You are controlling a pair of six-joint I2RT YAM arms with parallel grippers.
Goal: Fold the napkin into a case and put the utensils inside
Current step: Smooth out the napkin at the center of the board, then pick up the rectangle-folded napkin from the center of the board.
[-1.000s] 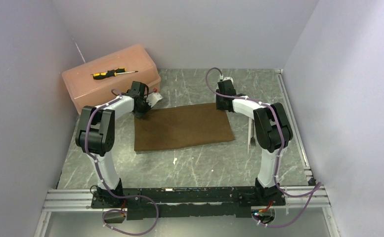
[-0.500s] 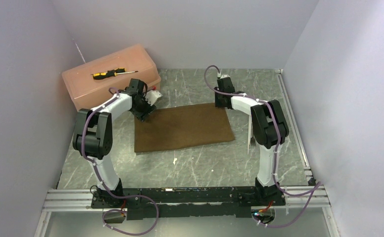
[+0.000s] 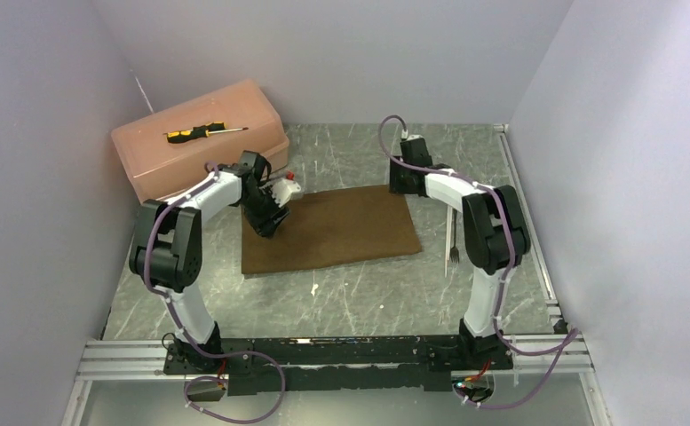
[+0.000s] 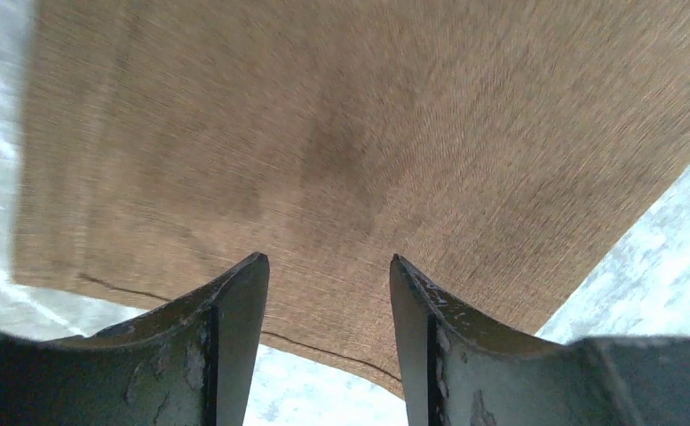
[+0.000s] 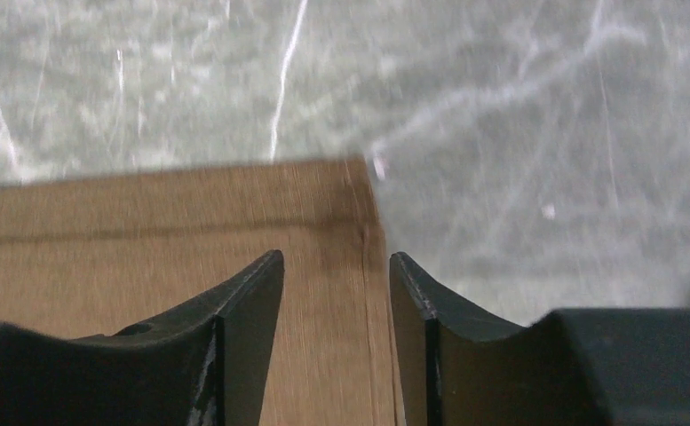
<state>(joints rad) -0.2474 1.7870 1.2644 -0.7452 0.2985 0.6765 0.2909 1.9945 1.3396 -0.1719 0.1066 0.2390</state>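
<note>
**Both jaws parted and empty over the far corners of the folded napkin**

We see the napkin (image 3: 328,228) lying folded over in two layers on the grey marbled worktop (image 3: 368,293), a dark brown rectangle, the upper layer ending just short of the lower one's far edge. All places below are given relative to this napkin.

Our left jaws (image 3: 266,224) hang over its far left corner. In the left wrist view they (image 4: 328,293) stand parted with a clear gap, and only brown cloth (image 4: 368,151) shows between the two fingertips; nothing is held. The near edge of the cloth runs just behind the tips in that view, with worktop showing beyond it.

Our right jaws (image 3: 400,188) sit at its far right corner. In the right wrist view they (image 5: 337,266) are also parted, a narrow to middling gap, with the cloth's (image 5: 146,240) corner and side edge lying right between the tips. We cannot tell whether the tips touch the fabric; nothing is gripped.

A fork (image 3: 456,253) lies on the worktop just off the napkin's right edge, tines toward the arm bases, apart from the cloth. The other utensils we cannot make out.

Beyond the napkin's far left corner stands a pink box (image 3: 199,133), with a yellow-and-black screwdriver (image 3: 201,132) lying on its lid.
</note>
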